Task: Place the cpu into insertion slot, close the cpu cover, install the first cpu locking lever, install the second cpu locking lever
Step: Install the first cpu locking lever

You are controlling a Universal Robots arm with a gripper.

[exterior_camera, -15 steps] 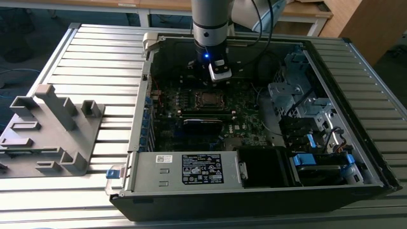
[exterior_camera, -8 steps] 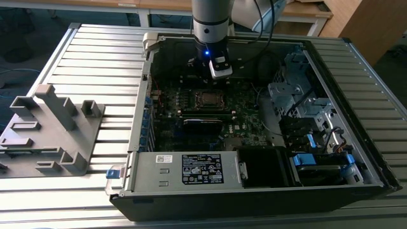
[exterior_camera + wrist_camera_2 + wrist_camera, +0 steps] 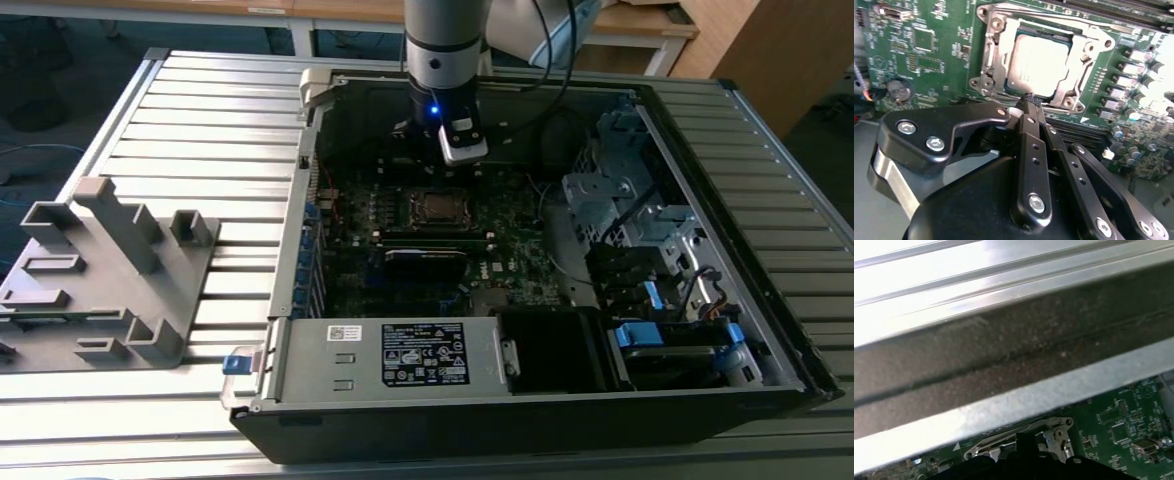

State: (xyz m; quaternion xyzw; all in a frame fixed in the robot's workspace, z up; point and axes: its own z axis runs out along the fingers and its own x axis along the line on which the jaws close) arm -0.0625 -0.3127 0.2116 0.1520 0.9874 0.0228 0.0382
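The cpu [image 3: 1038,62], a dull silver square, sits in the insertion slot [image 3: 1066,97], framed by the closed cpu cover [image 3: 991,55] on the green motherboard [image 3: 929,50]. The gripper [image 3: 1030,100] hangs just beside the slot, fingers [image 3: 1029,145] clenched together, holding nothing. The open computer case [image 3: 534,420] contains the motherboard and a labelled power supply [image 3: 387,355].

open black desktop computer case [image 3: 534,420] is laid on a ribbed metal table [image 3: 200,120] | green motherboard [image 3: 400,250] is seen inside | small square metal-rimmed insertion slot [image 3: 438,208] is placed mid-board | grey robot arm [image 3: 445,50] is held above it | grey plastic fixture [image 3: 107,270] is set toward the exterior view's left
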